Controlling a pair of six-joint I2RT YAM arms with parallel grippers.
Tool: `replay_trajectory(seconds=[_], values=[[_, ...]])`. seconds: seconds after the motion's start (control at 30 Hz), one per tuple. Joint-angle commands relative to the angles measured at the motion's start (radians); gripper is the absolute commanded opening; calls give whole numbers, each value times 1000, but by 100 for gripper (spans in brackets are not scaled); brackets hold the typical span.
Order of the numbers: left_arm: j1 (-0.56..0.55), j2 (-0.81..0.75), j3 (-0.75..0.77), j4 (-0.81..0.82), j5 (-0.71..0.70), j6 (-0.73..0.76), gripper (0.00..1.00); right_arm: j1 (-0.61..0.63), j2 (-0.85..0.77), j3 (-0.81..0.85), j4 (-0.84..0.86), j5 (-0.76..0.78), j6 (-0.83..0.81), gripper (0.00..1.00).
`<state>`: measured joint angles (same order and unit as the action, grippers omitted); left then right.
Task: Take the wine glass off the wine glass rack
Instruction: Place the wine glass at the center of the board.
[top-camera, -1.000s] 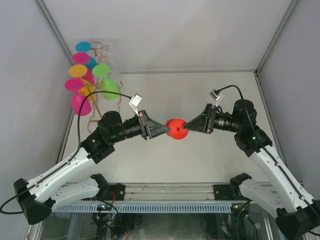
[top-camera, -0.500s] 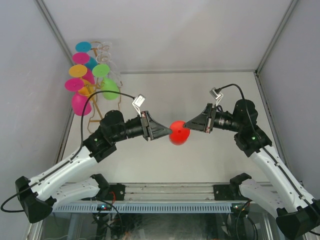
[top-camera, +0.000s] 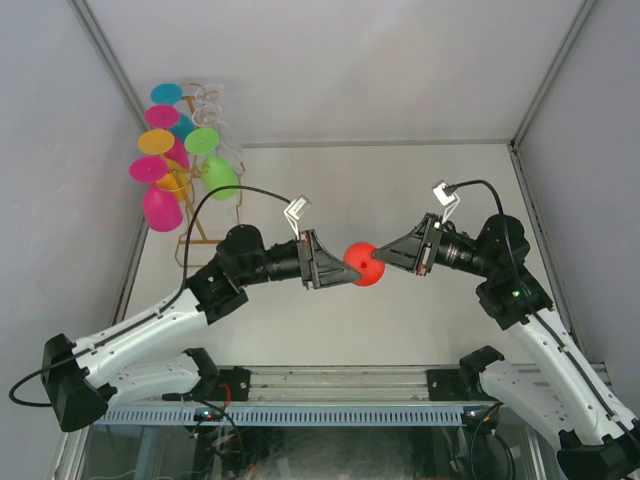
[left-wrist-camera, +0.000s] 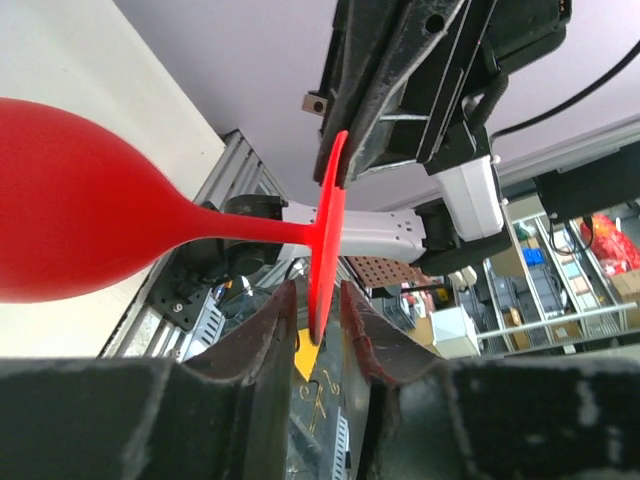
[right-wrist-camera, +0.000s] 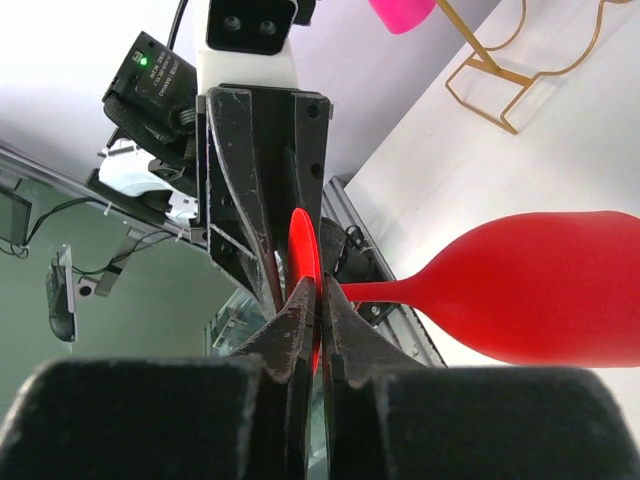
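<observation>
1 red wine glass (top-camera: 364, 266), bench (top-camera: 400, 190) centre. 1 wine glass rack (top-camera: 190, 222) at 10 o'clock. Hanging on it: 2 magenta glasses (top-camera: 160, 208), 1 cyan glass (top-camera: 165, 94), 1 orange glass (top-camera: 155, 141), 1 green glass (top-camera: 222, 178). Clear glasses (top-camera: 208, 100) too, count unclear. 2 tools: left tool (top-camera: 343, 271), right tool (top-camera: 380, 256).

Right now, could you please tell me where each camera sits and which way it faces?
Top external: above and behind the arms, looking down; both arms, the red wine glass and wine glass rack show.
Left wrist: on the left arm, facing the right arm; left gripper open around the glass's foot.
Right wrist: on the right arm, facing the left arm; right gripper shut on that foot.
Shared: both wrist views show the foot and the opposite gripper.
</observation>
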<state>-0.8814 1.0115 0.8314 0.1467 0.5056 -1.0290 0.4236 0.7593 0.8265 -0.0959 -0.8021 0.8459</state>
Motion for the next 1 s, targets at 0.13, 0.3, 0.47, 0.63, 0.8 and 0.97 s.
replay_trajectory(seconds=[0.13, 0.3, 0.47, 0.63, 0.8, 0.97], values=[[-62, 62, 13, 146, 7, -58, 14, 14, -33, 3, 73, 14, -56, 0], [-64, 66, 15, 151, 6, -46, 0, 17, -39, 4, 74, -1, -54, 0], [-66, 55, 24, 129, -11, 9, 0, 17, -60, 5, 65, -4, -80, 20], [-91, -25, 50, -99, -165, 265, 0, 9, -109, 80, -93, 152, -186, 55], [-138, -157, -9, -159, -251, 530, 0, -22, -131, 208, -316, 361, -316, 62], [-225, -320, -131, -143, -363, 885, 0, -71, -164, 244, -368, 484, -335, 65]])
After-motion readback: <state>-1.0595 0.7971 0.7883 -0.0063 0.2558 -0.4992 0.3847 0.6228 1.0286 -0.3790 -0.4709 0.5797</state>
